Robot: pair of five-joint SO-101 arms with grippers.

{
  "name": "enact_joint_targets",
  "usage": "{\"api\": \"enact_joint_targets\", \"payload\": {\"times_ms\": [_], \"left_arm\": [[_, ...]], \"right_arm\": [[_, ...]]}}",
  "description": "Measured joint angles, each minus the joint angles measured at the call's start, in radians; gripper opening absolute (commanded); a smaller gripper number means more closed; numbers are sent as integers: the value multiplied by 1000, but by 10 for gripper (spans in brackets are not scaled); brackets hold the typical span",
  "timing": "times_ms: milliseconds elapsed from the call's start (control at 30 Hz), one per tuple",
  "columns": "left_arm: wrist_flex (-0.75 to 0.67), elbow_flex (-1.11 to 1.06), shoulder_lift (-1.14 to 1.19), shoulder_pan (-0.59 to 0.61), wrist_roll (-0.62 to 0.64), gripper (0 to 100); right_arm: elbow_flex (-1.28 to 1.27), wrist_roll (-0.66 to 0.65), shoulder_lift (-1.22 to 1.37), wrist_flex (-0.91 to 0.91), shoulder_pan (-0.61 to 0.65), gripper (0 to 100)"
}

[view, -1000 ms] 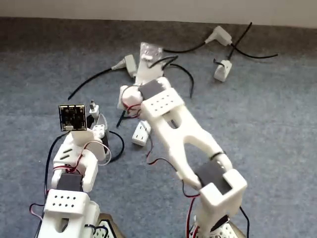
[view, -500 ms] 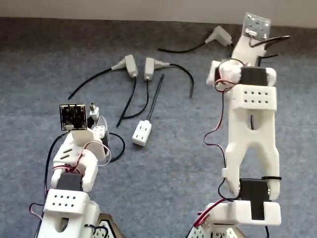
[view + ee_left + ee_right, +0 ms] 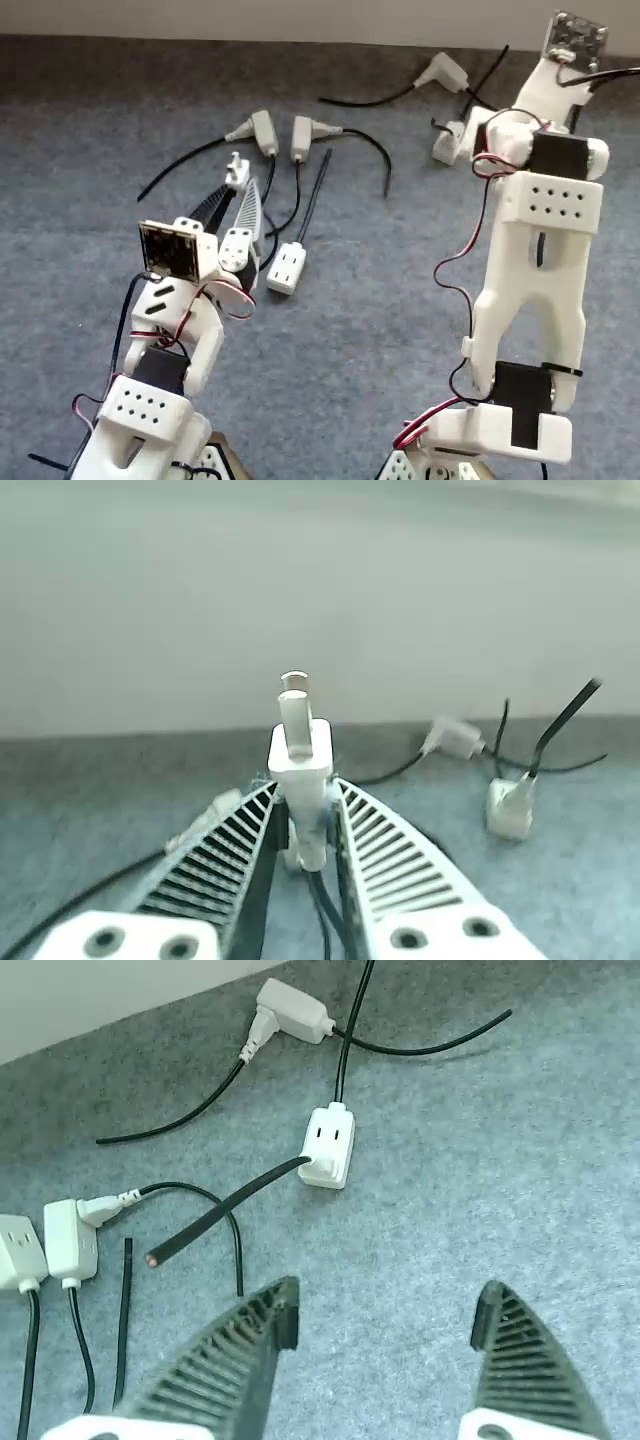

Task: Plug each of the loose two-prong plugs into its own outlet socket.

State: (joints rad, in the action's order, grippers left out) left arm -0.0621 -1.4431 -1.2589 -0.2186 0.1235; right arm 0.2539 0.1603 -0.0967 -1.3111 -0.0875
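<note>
The white two-prong plug [image 3: 300, 755] sits clamped by its body in the left gripper [image 3: 303, 798], prongs pointing out past the fingertips. An outlet socket [image 3: 286, 268] lies on the grey carpet [image 3: 360, 300] just beside that arm. Across the way, the right gripper [image 3: 388, 1310] hangs spread wide over the carpet, near a second socket [image 3: 330, 1145] on a black cord.

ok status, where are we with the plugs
Left hand shut on a two-prong plug, prongs pointing forward. Right hand open, empty. Outlet socket lies beside the left hand, black cords alongside it.
</note>
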Motion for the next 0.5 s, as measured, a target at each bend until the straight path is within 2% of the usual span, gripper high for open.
{"api": "enact_joint_targets", "payload": {"times_ms": [333, 400, 500], "left_arm": [[-31, 178, 0, -222, 2, 7], [-31, 178, 0, -279, 0, 7], [-31, 180, 6, -358, 0, 7]], "right_arm": [[138, 0, 0, 0, -106, 276], [155, 0, 0, 0, -101, 251], [204, 0, -2, -31, -100, 152]]}}
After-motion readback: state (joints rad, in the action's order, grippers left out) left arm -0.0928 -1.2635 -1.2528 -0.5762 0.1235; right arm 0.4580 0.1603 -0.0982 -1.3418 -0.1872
